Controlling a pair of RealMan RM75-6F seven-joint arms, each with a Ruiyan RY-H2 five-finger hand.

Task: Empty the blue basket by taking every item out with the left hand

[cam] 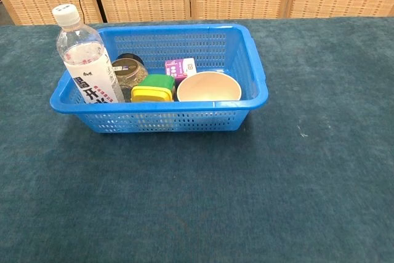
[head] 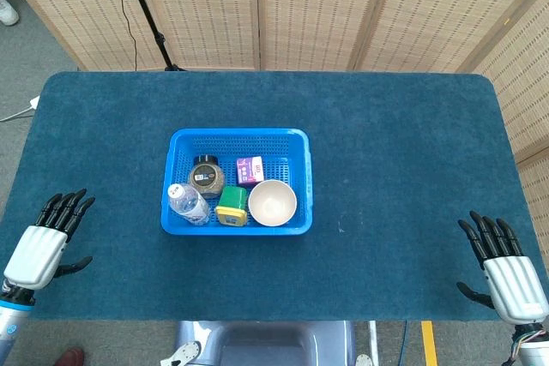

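The blue basket (head: 176,159) (cam: 258,84) stands in the middle of the table. Inside it are a clear water bottle (head: 188,204) (cam: 86,60) standing upright at the front left, a dark-lidded jar (head: 206,176) (cam: 128,71), a yellow and green container (head: 232,206) (cam: 152,89), a small purple and white box (head: 250,169) (cam: 180,68) and a cream bowl (head: 273,203) (cam: 209,87). My left hand (head: 47,242) hovers at the table's front left, fingers spread, holding nothing. My right hand (head: 504,270) is at the front right, also spread and empty. Neither hand appears in the chest view.
Dark blue cloth covers the table (head: 386,169). Woven screens (head: 317,6) stand behind the far edge, and a black stand leg (head: 150,19) rises at the back left. A small white speck (head: 340,230) lies right of the basket.
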